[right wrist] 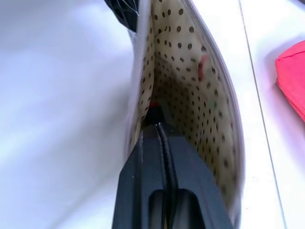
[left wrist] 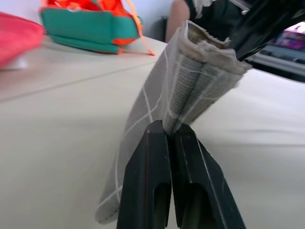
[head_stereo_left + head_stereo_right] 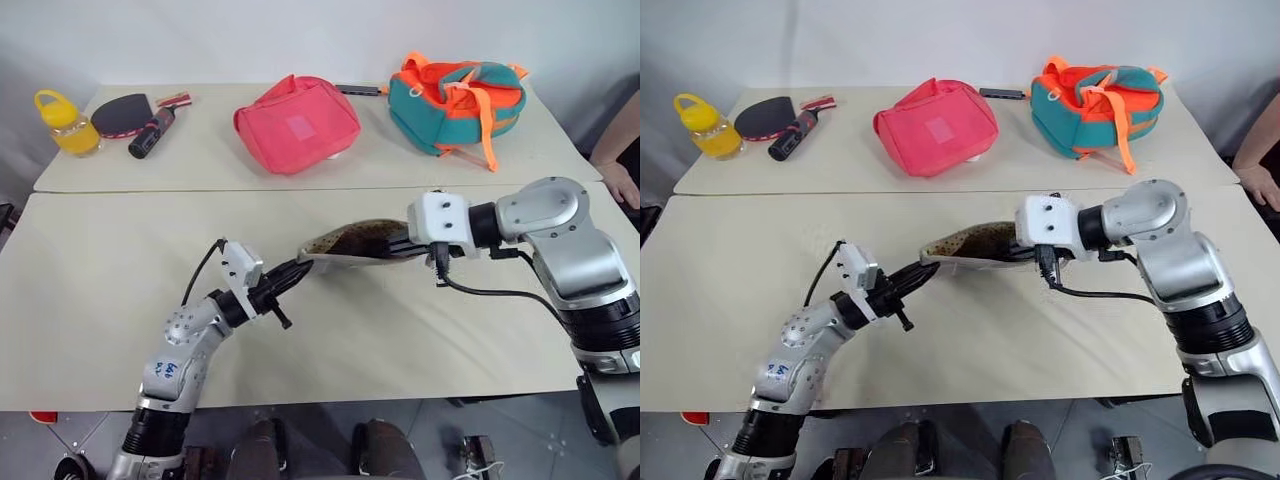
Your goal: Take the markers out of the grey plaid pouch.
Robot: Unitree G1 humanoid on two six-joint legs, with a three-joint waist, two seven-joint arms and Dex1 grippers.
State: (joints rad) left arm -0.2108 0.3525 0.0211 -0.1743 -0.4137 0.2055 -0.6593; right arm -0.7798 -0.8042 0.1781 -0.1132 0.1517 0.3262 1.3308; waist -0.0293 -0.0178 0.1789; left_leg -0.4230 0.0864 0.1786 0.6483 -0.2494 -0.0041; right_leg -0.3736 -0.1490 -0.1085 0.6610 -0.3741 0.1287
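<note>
The grey plaid pouch (image 3: 345, 245) hangs stretched between my two grippers, just above the near table, with its mouth open upward. My left gripper (image 3: 298, 270) is shut on the pouch's left end, pinching the grey fabric (image 2: 190, 86) between its fingertips. My right gripper (image 1: 155, 123) reaches from the right into the pouch, along the beige dotted lining (image 1: 190, 95). It is shut, and a small dark marker end with red (image 1: 153, 106) sits right at its fingertips. The rest of that marker is hidden behind the fingers.
On the far table lie a pink-red bag (image 3: 297, 123), a teal and orange backpack (image 3: 455, 100), a yellow bottle (image 3: 65, 122), a paddle (image 3: 122, 113) and a black-and-red cylinder (image 3: 152, 133). A person's hand (image 3: 620, 180) rests at the right edge.
</note>
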